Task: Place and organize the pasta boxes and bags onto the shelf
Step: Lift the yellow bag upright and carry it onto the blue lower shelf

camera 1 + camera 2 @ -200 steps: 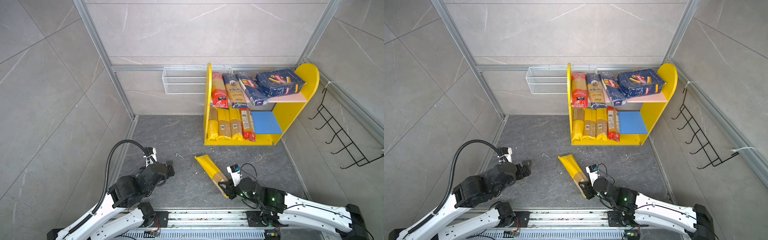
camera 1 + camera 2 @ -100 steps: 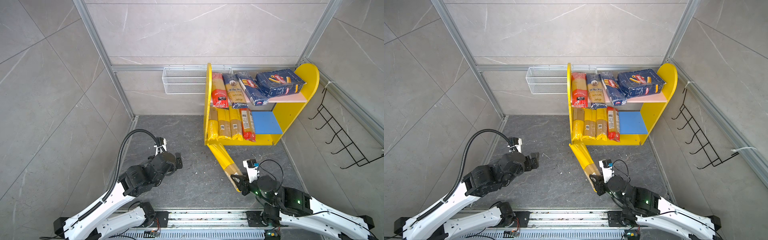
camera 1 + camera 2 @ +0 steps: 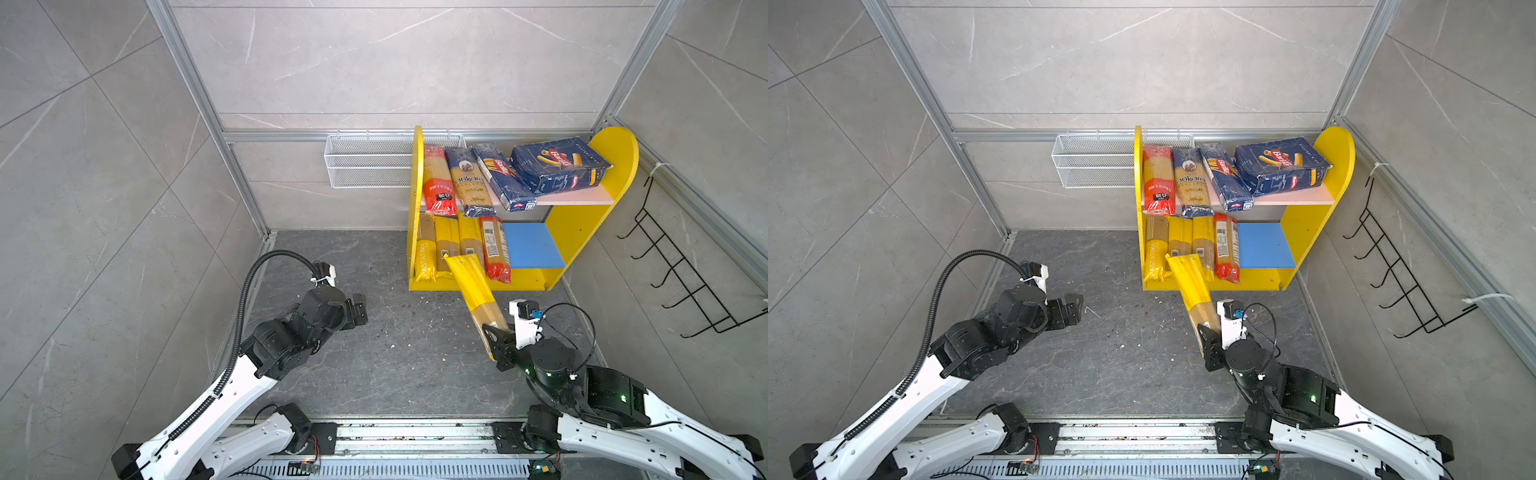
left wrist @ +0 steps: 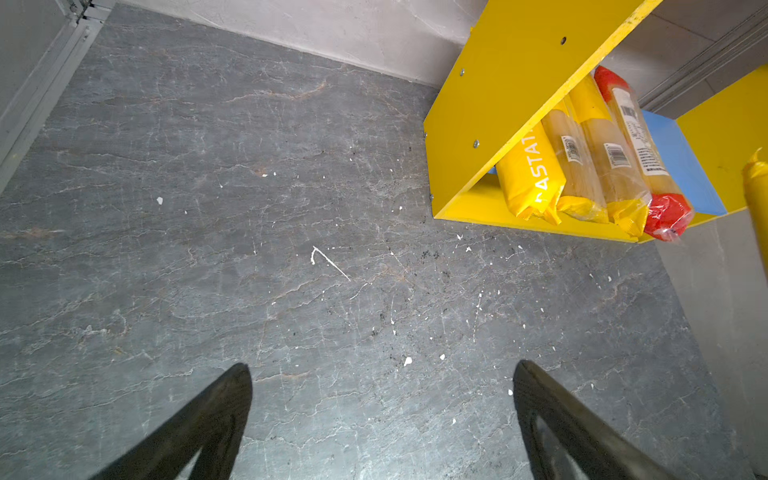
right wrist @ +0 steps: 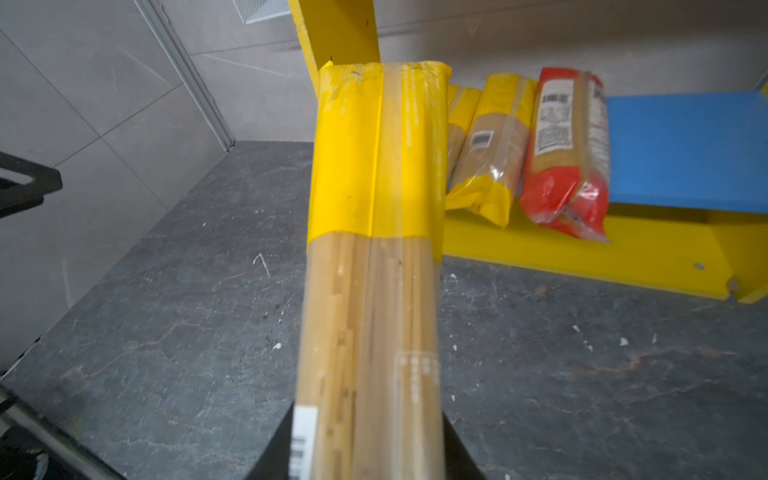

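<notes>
Held bag: your yellow spaghetti bag [image 3: 473, 286] slants from in front of the shelf [image 3: 577, 232] toward its lower tier. In both top views its far yellow end overlaps the front ends of the middle yellow bags [image 3: 445, 243] lying there. You cannot tell whether it touches them.
Right end effector: your right end effector [image 3: 500, 332] is clamped narrowly on that bag's near, clear end, in front of the shelf.
Lower tier: on the blue board [image 3: 532, 245], from the shelf's left panel rightward, you have the PASTATIME bag [image 3: 426, 257], the middle yellow bags and the lower red-ended bag [image 3: 492, 249], side by side. Blue surface shows to their right.
Upper tier: on the pink board [image 3: 582, 200], in the same order, you have the upper red-ended bag [image 3: 436, 178], the ankara bag [image 3: 469, 183], the narrow Barilla box [image 3: 503, 178] and the wide Barilla box [image 3: 559, 166], which is skewed and near the right panel.
Left end effector: your left end effector [image 3: 359, 309] is spread wide and holds nothing, above the desk [image 3: 395, 353], well apart to the shelf's left.
Surroundings: a white wire basket [image 3: 365, 162] hangs on the wall just left of the shelf's upper tier. A black hook rack [image 3: 681, 274] hangs on the wall to the shelf's right.
</notes>
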Motion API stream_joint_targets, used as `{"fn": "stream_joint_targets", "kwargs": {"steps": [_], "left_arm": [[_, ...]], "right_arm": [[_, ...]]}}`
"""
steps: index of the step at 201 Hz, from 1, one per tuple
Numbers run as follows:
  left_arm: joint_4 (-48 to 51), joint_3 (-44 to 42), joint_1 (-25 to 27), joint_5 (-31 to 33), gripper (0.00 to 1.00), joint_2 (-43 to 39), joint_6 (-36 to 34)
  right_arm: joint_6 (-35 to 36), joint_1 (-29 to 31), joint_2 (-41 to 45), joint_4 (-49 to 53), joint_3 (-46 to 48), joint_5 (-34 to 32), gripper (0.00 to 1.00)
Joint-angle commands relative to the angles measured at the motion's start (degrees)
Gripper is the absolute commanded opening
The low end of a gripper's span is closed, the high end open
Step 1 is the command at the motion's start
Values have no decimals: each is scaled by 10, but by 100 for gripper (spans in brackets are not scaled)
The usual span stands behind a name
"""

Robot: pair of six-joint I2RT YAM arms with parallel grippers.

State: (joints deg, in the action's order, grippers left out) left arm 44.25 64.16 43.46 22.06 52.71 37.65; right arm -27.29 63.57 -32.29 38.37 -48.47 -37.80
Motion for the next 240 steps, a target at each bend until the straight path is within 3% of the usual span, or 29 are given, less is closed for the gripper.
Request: {"fn": "stream_joint_targets", "kwargs": {"steps": [1, 26, 65, 102, 174, 240], "left_arm": [[-36, -7, -14, -40, 100, -3, -24], [-44, -14, -27, -55, 100, -6, -26], [-43, -12, -42, -64, 100, -13, -30], [-40, -11, -56, -68, 100, -17, -35], [-36, 23, -100, -107, 100, 28, -53], [-71, 44, -135, -145, 100, 99, -58]], "right_arm": [[37, -14, -16, -73, -55, -52, 12], [49, -57, -57, -79, -85, -20, 12], [51, -187, -112, -106, -110, 109, 12], [84, -286, -159, -161, -128, 174, 11], [76, -565, -301, -289, -150, 408, 11], [78, -699, -485, -383, -222, 518, 10]]}}
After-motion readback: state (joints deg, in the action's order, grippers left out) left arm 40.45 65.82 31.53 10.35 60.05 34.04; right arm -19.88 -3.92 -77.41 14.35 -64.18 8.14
